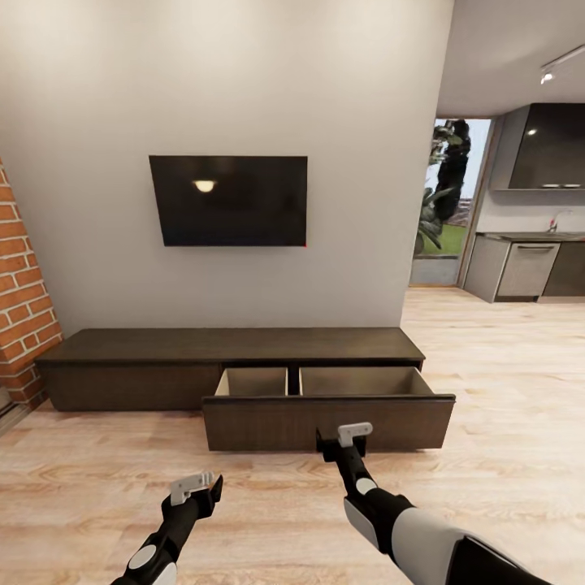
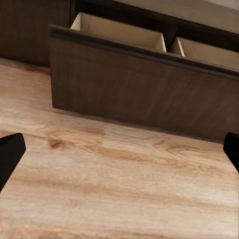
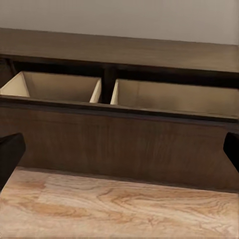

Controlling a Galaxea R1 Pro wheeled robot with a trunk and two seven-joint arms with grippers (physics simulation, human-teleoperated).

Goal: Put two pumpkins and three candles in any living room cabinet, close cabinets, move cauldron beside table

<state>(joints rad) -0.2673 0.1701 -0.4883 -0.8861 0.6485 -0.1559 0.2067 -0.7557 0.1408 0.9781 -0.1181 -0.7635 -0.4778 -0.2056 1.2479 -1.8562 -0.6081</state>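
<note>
The long dark-brown cabinet (image 1: pixel 227 345) stands against the wall under the TV. Its wide drawer (image 1: pixel 325 422) is pulled out, showing two pale wood compartments (image 1: pixel 253 382) with nothing visible inside. My right gripper (image 1: pixel 345 439) is open and empty, just in front of the drawer's front panel (image 3: pixel 119 144). My left gripper (image 1: pixel 199 486) is open and empty, lower and farther back over the plank floor, facing the drawer's left end (image 2: pixel 99 74). The pumpkins, candles, cauldron and table are out of view.
A black TV (image 1: pixel 228 201) hangs above the cabinet. The red-brick fireplace (image 1: pixel 24 301) stands at the left. At the right the room opens to grey kitchen units (image 1: pixel 528 268) and a glass door (image 1: pixel 447 203). Light wood floor (image 1: pixel 504 382) spreads around.
</note>
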